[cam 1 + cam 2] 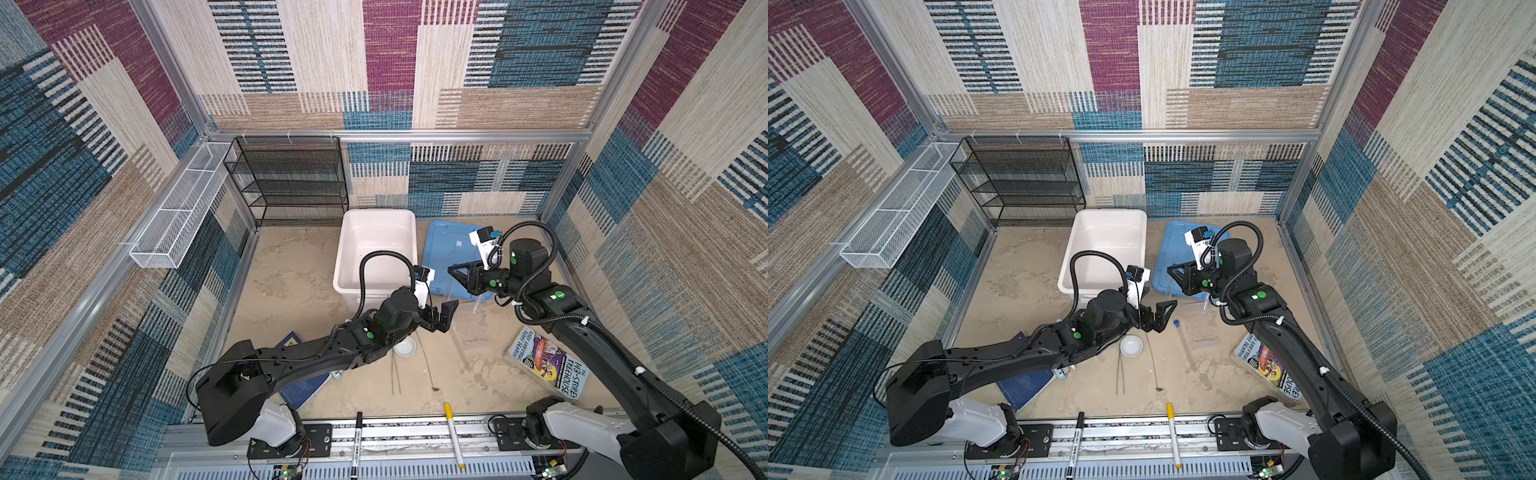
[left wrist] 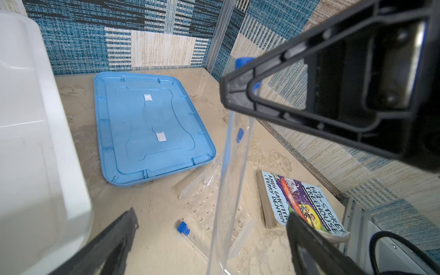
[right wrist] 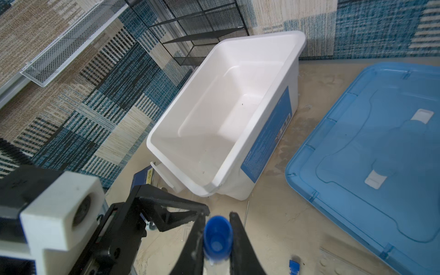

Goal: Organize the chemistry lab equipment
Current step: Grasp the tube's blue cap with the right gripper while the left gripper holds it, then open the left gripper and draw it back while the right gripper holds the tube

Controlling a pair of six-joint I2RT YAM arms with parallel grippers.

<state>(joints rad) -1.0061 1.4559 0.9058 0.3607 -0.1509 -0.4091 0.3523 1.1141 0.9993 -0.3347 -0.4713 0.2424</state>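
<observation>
1. The right gripper [image 3: 217, 225] was clamped on a clear, blue-capped test tube [image 2: 228, 190]. Its two black fingers pinched the tube just under the cap, which poked out between them in the right wrist view.
2. The left gripper [image 2: 213, 216] stood wide open with nothing in it. One finger sat on either side of the tube's lower length, and both looked clear of it in the left wrist view.
3. The held tube hung roughly upright, closed end down. It was in the air just off the corner of the open white plastic tub [image 1: 378, 212] that faced the robot's bases and the lid, and it was not over the tub's opening.
4. Handling, as a judgement:
   - The tube looked very light, stiff, smooth-walled and likely to crack under a hard squeeze.
   - Its bare wall would slip easily, so the hold just below the ribbed cap seemed the safest, since the cap acts as a stop.
   - The long free end could swing and knock the tub's rim.
5. A pale blue plastic lid [image 2: 152, 119] lay flat on the table beside the tub.
6. A clear plastic rack [image 2: 204, 197], dotted with holes, lay flat on the table beyond the tub's near corner. A second blue-capped tube [image 1: 1183, 345] lay on its side just beside it.
7. A small white dish [image 1: 1131, 345] sat on the table on the tub's near side, close under the left arm.
</observation>
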